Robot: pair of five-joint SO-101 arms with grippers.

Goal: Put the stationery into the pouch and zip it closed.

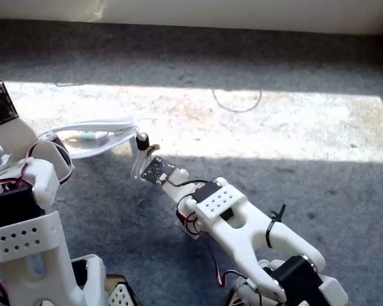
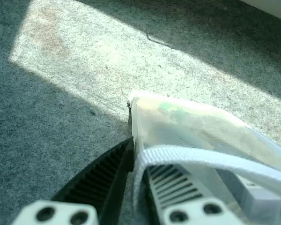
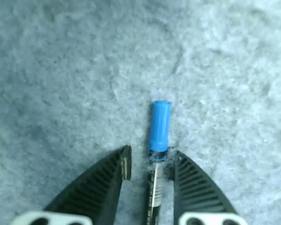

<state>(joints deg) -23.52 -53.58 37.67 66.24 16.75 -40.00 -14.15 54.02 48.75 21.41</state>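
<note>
Pouch (image 2: pixel 187 126) edge clamped by left tool (image 2: pixel 133 143). Pen (image 3: pixel 158 126) straddled by right tool (image 3: pixel 150 159), jaws apart, not gripped. Risk: pen nudged off-centre on closing, then pouch mouth missed.

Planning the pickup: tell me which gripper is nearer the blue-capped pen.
Right. The right gripper is open around the pen; the left gripper is away at the pouch, clamped on its end.
</note>
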